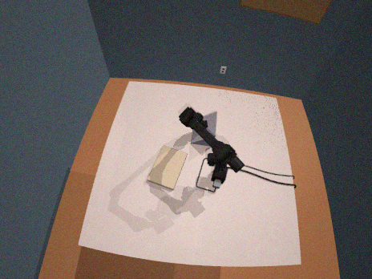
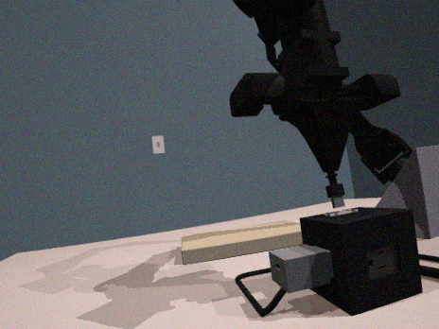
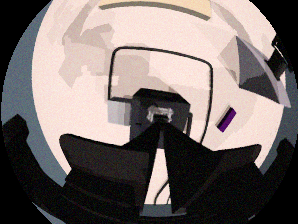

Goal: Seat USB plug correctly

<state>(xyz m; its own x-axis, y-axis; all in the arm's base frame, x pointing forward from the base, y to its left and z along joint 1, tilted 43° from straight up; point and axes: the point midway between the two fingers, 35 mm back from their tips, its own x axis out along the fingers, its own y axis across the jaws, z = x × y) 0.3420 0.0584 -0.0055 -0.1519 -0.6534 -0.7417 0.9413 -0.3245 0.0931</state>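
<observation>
Black pincer (image 2: 332, 174) (image 3: 161, 131) points down above power cube (image 2: 378, 257) (image 3: 142, 120).

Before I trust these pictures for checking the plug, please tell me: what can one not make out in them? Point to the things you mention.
- Socket (image 3: 159, 111) interior: wrist view, behind the end effector (image 3: 161, 125).
- Plug's (image 2: 337, 201) way round: exterior view, too small and dark.
- Arm's upper part: exterior view, cut by top edge.

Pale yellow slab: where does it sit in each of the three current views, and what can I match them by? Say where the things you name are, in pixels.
Top: the pale yellow slab (image 1: 168, 167) (image 2: 241, 246) (image 3: 160, 6) is just left of centre, lying flat.
Exterior: lower middle, seen side-on.
Wrist: at the top edge, near the middle, partly cut off.
Shared landmark: the grey block (image 1: 216, 183) (image 2: 299, 268) (image 3: 118, 111) beside the black cable loop.
</observation>
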